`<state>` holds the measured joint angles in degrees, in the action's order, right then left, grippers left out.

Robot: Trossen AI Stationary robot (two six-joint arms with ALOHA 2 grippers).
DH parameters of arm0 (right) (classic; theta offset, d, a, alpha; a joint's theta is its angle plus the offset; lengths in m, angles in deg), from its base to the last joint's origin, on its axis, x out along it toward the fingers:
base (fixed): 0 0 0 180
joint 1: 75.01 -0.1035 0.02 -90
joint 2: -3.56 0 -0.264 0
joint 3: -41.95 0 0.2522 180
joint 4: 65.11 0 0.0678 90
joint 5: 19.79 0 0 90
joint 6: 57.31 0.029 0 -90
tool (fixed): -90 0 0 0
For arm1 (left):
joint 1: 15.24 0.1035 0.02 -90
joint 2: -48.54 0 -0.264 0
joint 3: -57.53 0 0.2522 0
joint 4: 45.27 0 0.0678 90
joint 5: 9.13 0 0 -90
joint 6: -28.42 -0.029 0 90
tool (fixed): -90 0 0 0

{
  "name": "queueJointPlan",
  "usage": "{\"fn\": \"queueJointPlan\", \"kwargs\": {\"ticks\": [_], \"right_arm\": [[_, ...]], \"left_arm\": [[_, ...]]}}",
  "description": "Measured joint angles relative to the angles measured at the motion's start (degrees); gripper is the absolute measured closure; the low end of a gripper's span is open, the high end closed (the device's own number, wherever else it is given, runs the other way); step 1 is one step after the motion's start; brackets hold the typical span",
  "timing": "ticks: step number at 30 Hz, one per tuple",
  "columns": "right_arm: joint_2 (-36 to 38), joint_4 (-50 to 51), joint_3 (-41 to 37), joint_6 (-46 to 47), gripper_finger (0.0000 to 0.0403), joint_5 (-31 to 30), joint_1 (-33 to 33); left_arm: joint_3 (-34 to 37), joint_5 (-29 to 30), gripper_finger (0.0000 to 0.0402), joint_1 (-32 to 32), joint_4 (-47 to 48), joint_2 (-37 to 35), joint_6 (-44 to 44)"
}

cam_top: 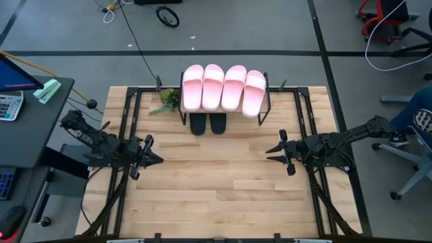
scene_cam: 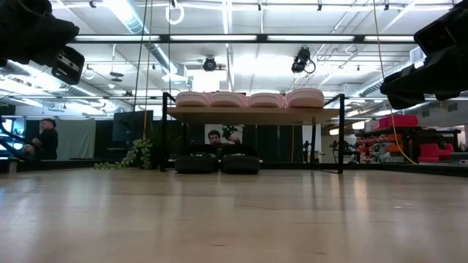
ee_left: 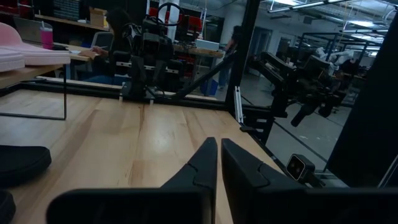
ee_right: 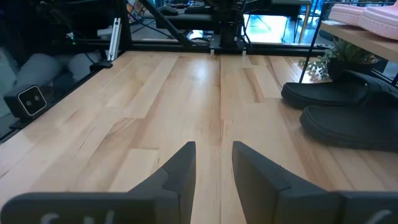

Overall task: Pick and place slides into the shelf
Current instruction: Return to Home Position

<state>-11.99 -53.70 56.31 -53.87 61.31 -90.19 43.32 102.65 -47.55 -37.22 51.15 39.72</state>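
Four pale pink slides (cam_top: 223, 89) lie side by side on the shelf's wooden top board (scene_cam: 248, 115), near the table's far edge. Two black slides (cam_top: 207, 123) rest on their soles on the tabletop under the shelf, their ends sticking out toward the near side (scene_cam: 217, 164). My left gripper (cam_top: 156, 160) hovers shut at the table's left side, pointing right. My right gripper (cam_top: 271, 151) hovers open at the right side, pointing left. The right wrist view shows the black slides (ee_right: 348, 109) off to one side of the open fingers (ee_right: 214, 155).
A small green plant (cam_top: 167, 100) lies on the table just left of the shelf. Bare wooden tabletop (cam_top: 216, 182) spreads between the two grippers and toward the near edge. A desk with a calculator (cam_top: 10, 104) stands left of the table, and a person sits at the right (cam_top: 422, 121).
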Motion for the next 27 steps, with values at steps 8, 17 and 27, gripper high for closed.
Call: {"fn": "queueJointPlan", "kwargs": {"ticks": [8,17,27], "right_arm": [[0.00,-0.01,0.00,0.00,0.0293,0.01,0.02],[0.00,-0.02,0.00,0.00,0.0293,0.00,0.00],[0.00,-0.01,0.00,-0.01,0.0293,0.00,0.02]], "left_arm": [[0.00,-0.01,0.0374,-0.01,-0.02,-0.01,0.01],[0.00,-0.02,0.0367,-0.02,-0.02,-0.02,-0.03],[0.00,0.00,0.0376,-0.02,-0.01,-0.01,0.03]]}}
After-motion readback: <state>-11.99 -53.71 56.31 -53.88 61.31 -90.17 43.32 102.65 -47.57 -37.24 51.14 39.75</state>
